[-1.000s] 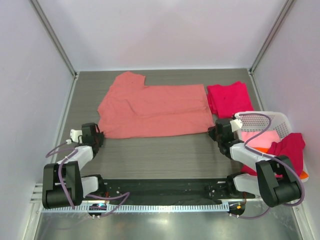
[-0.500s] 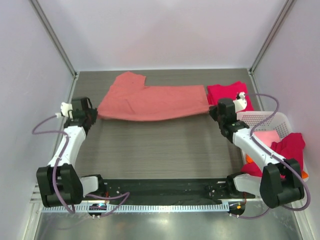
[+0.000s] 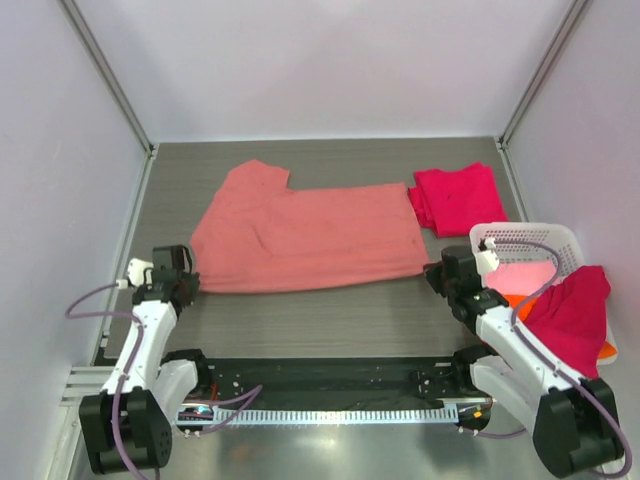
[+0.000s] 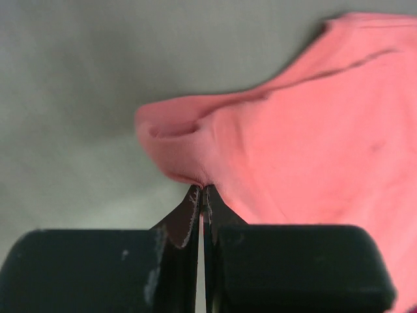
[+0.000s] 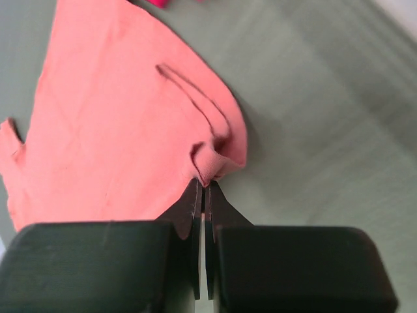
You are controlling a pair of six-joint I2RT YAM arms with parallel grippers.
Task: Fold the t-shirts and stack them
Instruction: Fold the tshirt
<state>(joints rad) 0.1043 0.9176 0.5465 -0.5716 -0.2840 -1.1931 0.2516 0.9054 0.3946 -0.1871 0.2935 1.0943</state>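
A salmon-pink t-shirt point(image 3: 300, 235) lies spread across the middle of the table. My left gripper point(image 3: 186, 282) is shut on its near left corner, where the cloth point(image 4: 195, 166) bunches at the fingertips point(image 4: 203, 190). My right gripper point(image 3: 432, 272) is shut on the near right corner, a pinched fold point(image 5: 212, 163) at its tips point(image 5: 204, 184). A folded crimson-red t-shirt point(image 3: 455, 197) lies at the back right. Another crimson-red t-shirt point(image 3: 575, 310) hangs over the basket's near side, with light pink cloth point(image 3: 525, 278) inside.
The white lattice basket point(image 3: 520, 237) stands at the right edge, close behind my right arm. An orange bit point(image 3: 607, 349) shows under the draped red shirt. Grey walls enclose the table on three sides.
Both grippers carried the shirt's near edge toward the back, then pulled it back toward me; the shirt now is spread out again, slightly nearer me, that edge still held off the table.
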